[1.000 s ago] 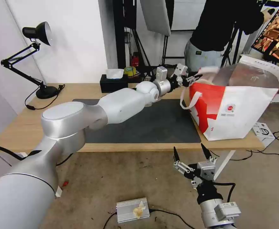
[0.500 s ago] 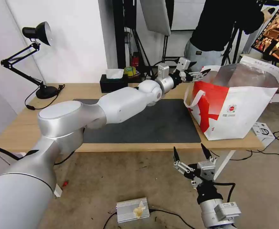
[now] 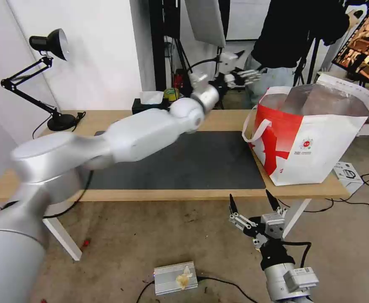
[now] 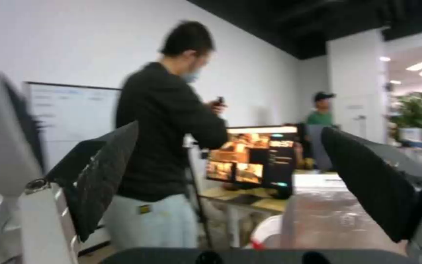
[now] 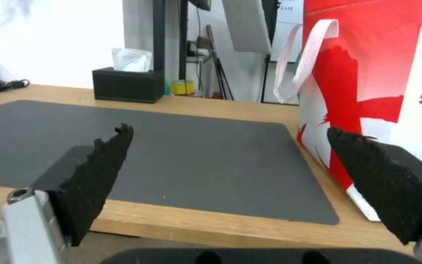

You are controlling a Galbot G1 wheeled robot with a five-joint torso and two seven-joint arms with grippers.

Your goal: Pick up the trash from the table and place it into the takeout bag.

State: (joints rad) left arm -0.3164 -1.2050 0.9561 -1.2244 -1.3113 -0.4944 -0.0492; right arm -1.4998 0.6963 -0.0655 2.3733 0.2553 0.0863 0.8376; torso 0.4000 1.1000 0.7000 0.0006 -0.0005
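Note:
The takeout bag [image 3: 319, 143], white with a red panel and foil lining, stands open on the right end of the table [image 3: 108, 120], beside the dark grey mat [image 3: 193, 164]. My left gripper [image 3: 250, 75] is open and empty, raised above the table's back edge, up and to the left of the bag's mouth. The left wrist view shows its fingers [image 4: 103, 176] wide apart, with the foil lining [image 4: 328, 216] below. My right gripper [image 3: 250, 198] is open below the table's front edge. Its wrist view faces the bag [image 5: 367, 73] and mat [image 5: 172, 146]. No trash is in view on the table.
A black tissue box [image 3: 151, 108] sits at the table's back edge and a black desk lamp [image 3: 49, 42] at the far left. A person [image 3: 294, 38] stands behind the bag. A metal box [image 3: 176, 277] lies on the floor.
My left gripper has risen from the bag's left rim and drawn back to the left, its arm swinging upward. The bag's rim has settled. The right arm has not moved.

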